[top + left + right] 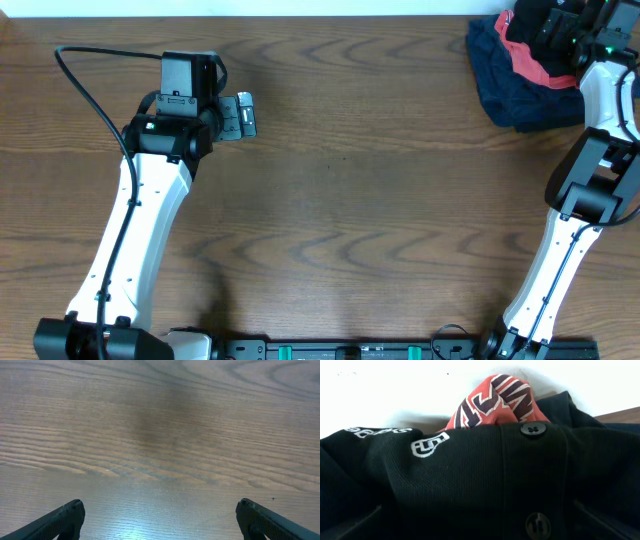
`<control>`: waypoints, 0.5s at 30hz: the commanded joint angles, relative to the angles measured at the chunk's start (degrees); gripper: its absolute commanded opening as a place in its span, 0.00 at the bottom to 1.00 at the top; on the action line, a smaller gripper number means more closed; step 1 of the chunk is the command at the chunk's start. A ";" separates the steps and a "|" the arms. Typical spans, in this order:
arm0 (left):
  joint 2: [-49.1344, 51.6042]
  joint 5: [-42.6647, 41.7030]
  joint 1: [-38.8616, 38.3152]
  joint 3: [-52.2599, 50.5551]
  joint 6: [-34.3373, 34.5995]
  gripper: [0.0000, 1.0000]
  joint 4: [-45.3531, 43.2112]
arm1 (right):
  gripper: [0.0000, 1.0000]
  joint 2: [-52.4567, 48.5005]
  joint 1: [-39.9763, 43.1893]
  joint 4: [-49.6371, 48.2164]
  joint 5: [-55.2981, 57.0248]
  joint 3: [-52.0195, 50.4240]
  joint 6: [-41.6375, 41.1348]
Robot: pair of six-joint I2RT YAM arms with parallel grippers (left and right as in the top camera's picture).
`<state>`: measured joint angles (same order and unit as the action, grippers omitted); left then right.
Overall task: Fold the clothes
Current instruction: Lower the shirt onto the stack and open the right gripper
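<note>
Wood, brown with a broad wavy grain, makes up the table, and most of it lies bare under soft light that leaves a pale sheen near the left wrist camera. A narrow white strip runs beyond the table's far edge, and a plain white background stands behind the pile in the right wrist view. The left gripper hovers over bare wood at the far left, its fingers spread wide with nothing between them; a black cable loops away from its arm. A dark rail lies along the near edge between the two arm bases.

In the far right corner a pile of clothes sits on the table. The black garment, with a small white logo and dark buttons, fills the right wrist view, close under the right gripper, whose jaws stand wide. A red garment with white lettering pokes up behind it, and a navy garment lies underneath.
</note>
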<state>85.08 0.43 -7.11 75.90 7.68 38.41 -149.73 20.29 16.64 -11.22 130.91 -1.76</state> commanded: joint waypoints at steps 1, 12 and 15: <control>0.68 0.70 0.35 0.28 -0.31 0.98 0.31 | 0.99 -3.61 0.17 4.83 -2.78 -4.33 -2.16; 0.66 0.72 0.35 0.31 -0.31 0.98 0.37 | 0.99 24.87 0.33 9.31 -2.51 -4.02 0.13; 0.66 0.72 0.35 0.31 -0.31 0.98 0.35 | 0.99 33.24 -0.61 13.81 -2.80 -4.02 0.11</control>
<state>85.08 0.43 -7.11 75.90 7.68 38.70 -127.59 20.62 28.88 -13.21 125.91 -1.78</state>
